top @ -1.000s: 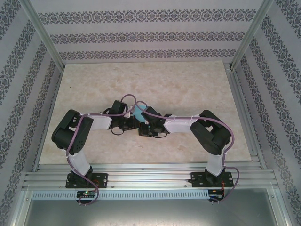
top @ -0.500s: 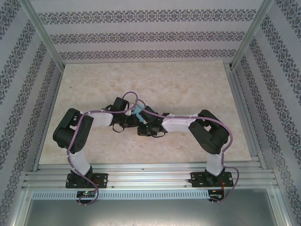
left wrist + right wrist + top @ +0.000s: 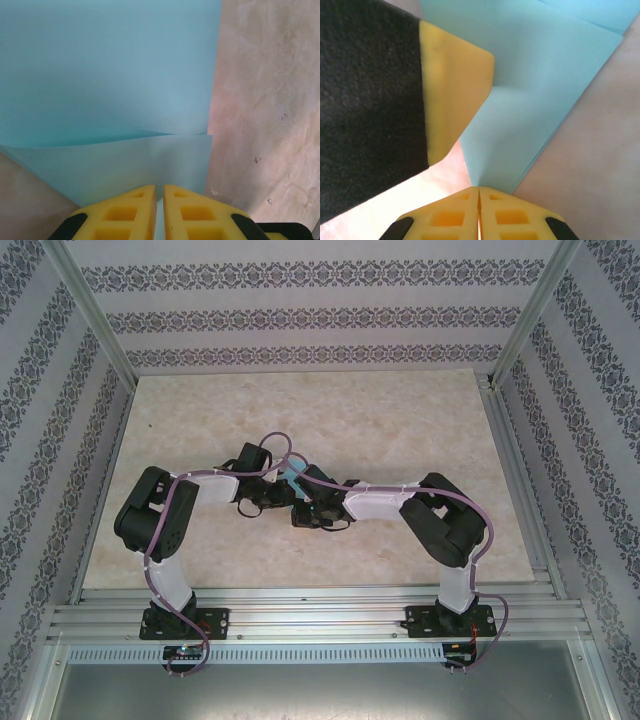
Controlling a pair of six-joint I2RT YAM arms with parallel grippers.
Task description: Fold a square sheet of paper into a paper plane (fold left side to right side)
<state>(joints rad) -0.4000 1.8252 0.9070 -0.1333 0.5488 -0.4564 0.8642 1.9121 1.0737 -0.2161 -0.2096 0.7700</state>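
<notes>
The square sheet of paper [image 3: 293, 478] is being held near the middle of the marbled table [image 3: 400, 390], in the narrow space where the two wrists are being brought together, and little of its turquoise is being left visible from above. From the left wrist, the left gripper [image 3: 160, 192] is being shown closed down to a thin slit – a sliver of the sheet is being caught in that slit, and a lower layer [image 3: 125, 165] is being seen lying under a larger, lifted layer of the paper. From the right wrist, the right gripper [image 3: 479, 192] is being shown fully closed, its yellow tips pressed together on a pointed corner of the sheet [image 3: 535, 85], which is being fanned out from that pinch in several stacked layers – their edges lying just above the table. One yellow finger [image 3: 452, 95] of the left gripper is being seen against the paper's upper left.
</notes>
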